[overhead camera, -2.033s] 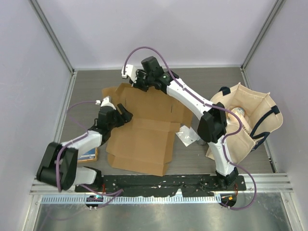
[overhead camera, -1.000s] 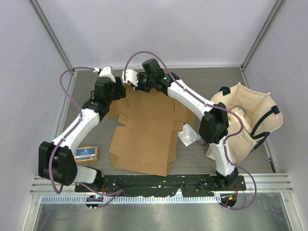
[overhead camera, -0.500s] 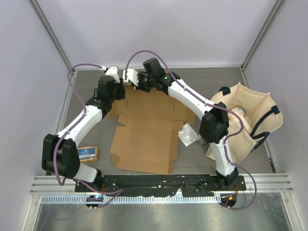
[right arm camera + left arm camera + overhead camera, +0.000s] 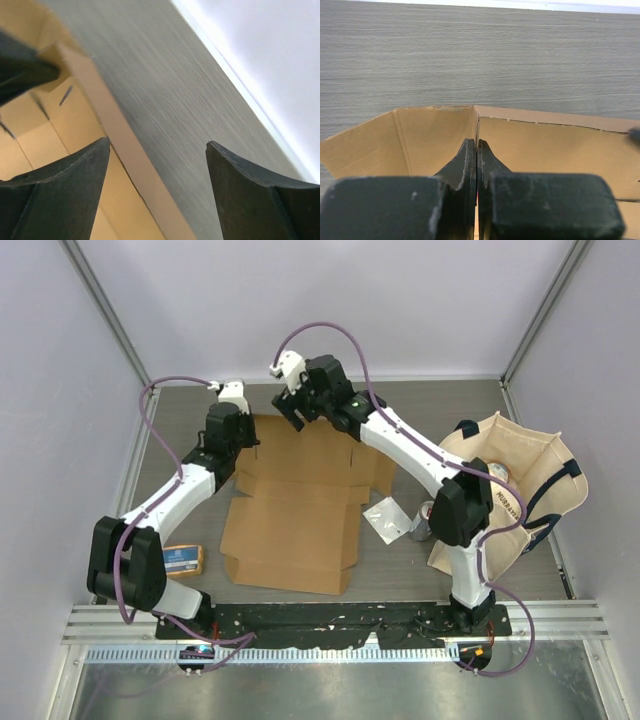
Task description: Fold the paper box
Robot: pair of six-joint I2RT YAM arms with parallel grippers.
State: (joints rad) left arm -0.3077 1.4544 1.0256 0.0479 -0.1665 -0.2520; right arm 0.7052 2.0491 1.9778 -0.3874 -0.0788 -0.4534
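Observation:
The paper box [image 4: 300, 510] is a brown die-cut cardboard sheet lying open on the table. My left gripper [image 4: 246, 437] sits at its far left corner. In the left wrist view that gripper [image 4: 477, 142] is shut, fingers pressed together with nothing showing between them. Its tips line up with the slit between two raised far flaps of the box [image 4: 545, 140]. My right gripper [image 4: 288, 415] hovers over the far edge. In the right wrist view it [image 4: 157, 142] stands wide open, with the cardboard's edge [image 4: 50, 135] passing below the gap.
A beige tote bag [image 4: 510, 490] lies at the right, with a can [image 4: 422, 522] and a white plastic packet [image 4: 385, 520] beside the sheet. An orange-and-blue packet [image 4: 182, 560] lies near the left arm's base. Walls enclose the table on three sides.
My left gripper has closed at the far left corner. My right gripper has opened, let go of the far edge and lifted away. The sheet has slid slightly left.

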